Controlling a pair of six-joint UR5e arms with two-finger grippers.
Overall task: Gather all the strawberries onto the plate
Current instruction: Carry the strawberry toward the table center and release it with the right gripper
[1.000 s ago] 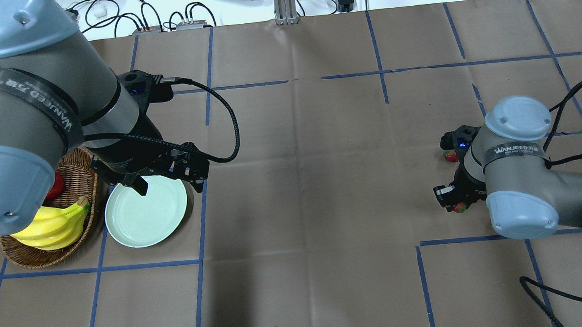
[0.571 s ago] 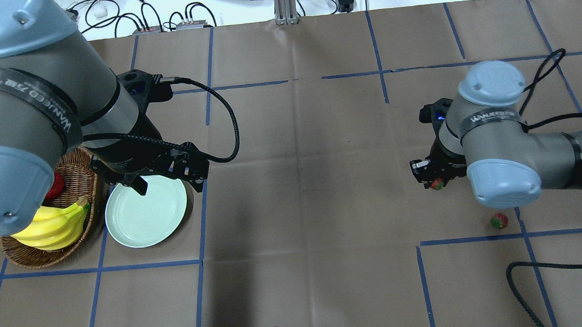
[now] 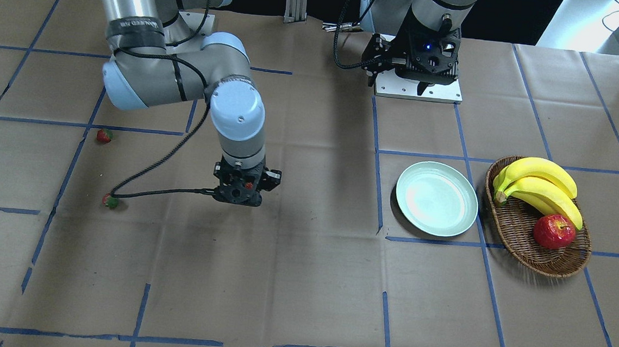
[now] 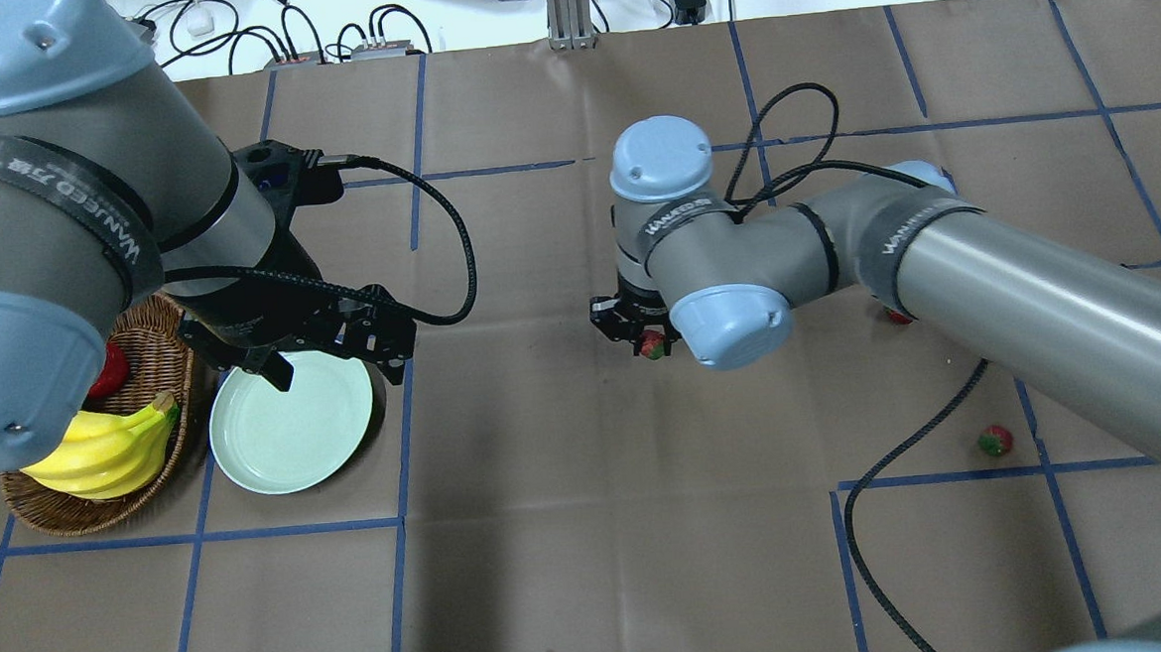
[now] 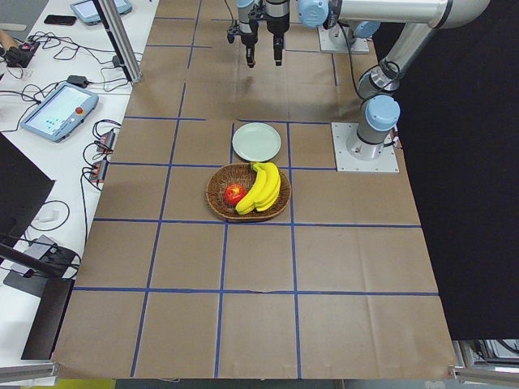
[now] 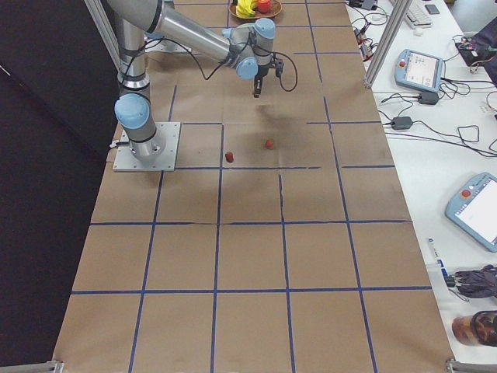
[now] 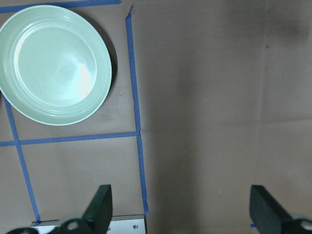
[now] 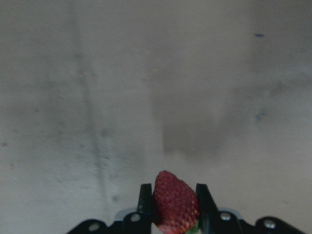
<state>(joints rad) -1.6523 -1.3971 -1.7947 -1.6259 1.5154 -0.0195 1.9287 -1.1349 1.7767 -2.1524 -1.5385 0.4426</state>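
My right gripper (image 4: 649, 342) is shut on a strawberry (image 4: 652, 345) and holds it above the table's middle; the wrist view shows the red berry (image 8: 175, 200) pinched between the fingers. Two more strawberries lie on the table at the right, one (image 4: 994, 440) in the open and one (image 4: 898, 316) half hidden behind the right arm. The pale mint-green plate (image 4: 290, 421) sits empty at the left. My left gripper (image 4: 337, 362) hangs open and empty high above bare table beside the plate; the plate (image 7: 53, 63) shows at the upper left of its wrist view.
A brown wicker basket (image 4: 160, 353) with bananas (image 4: 110, 450) and a red apple (image 4: 111, 370) stands left of the plate. The right arm's black cable (image 4: 886, 469) trails across the table near the loose strawberries.
My right arm has swung left from the table's right side to its middle, carrying the strawberry. The left arm has not moved.
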